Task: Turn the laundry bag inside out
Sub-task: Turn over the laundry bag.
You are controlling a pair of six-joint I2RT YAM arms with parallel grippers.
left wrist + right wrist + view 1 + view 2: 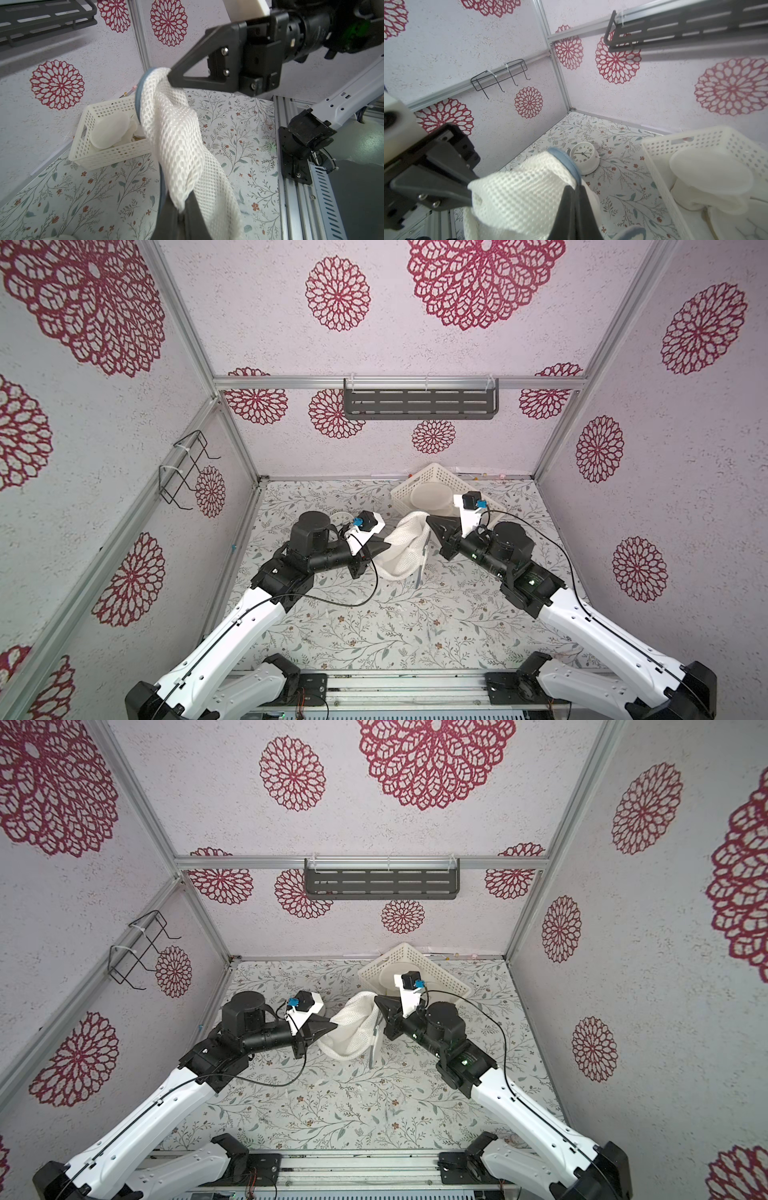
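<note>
Laundry bag (405, 545), white mesh, hangs above table (374, 626), mid-scene, just in front of basket (440, 473). Long axis runs from left claw (385, 546) to right claw (430, 521), slanting toward back-right. Both claws clamped on mesh; slack middle droops down.

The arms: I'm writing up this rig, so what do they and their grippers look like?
The left arm and right arm have white links, black joints and bases. A thin black cable runs along each. The left gripper and right gripper are black triangular wedges under white camera mounts with blue connectors.
</note>
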